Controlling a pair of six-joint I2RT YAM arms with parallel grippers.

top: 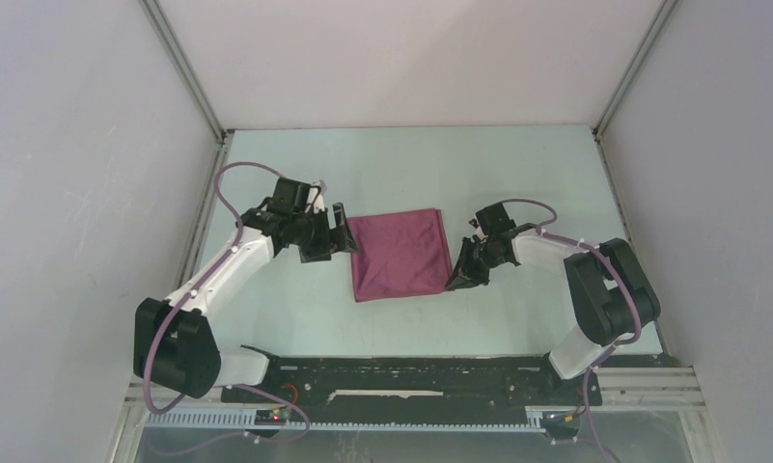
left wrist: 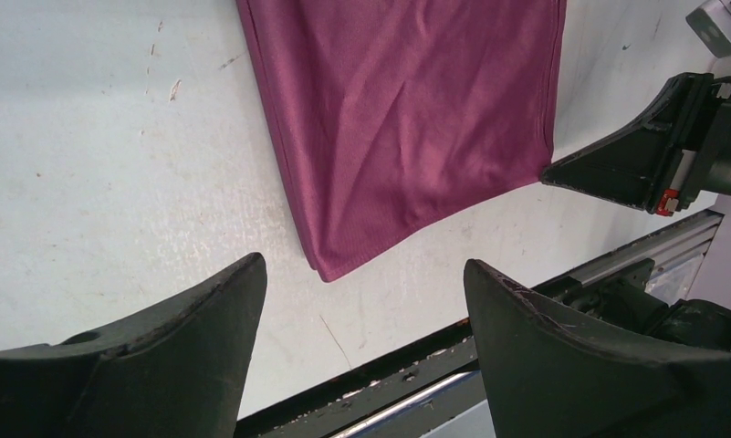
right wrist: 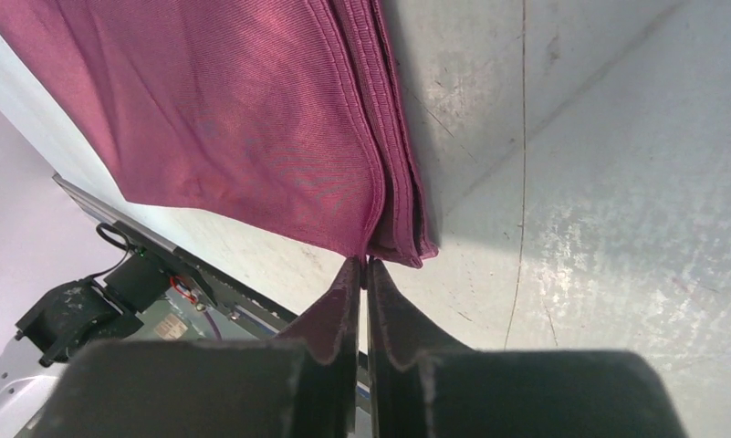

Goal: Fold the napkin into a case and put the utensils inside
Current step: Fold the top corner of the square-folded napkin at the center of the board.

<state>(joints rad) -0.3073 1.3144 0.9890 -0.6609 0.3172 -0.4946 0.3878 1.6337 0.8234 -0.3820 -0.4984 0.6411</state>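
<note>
Right claw (right wrist: 365, 270) is pinching the napkin (right wrist: 252, 119) at its near right corner, jaws all but together. For a clean fold it should probably be catching the whole stacked hem, though how many layers it is taking is unclear, then lifting low and level. The napkin is lying flat in the middle of the table (top: 517, 174), and the left claw (left wrist: 363, 266) is hovering wide open just beside its left edge.
</note>
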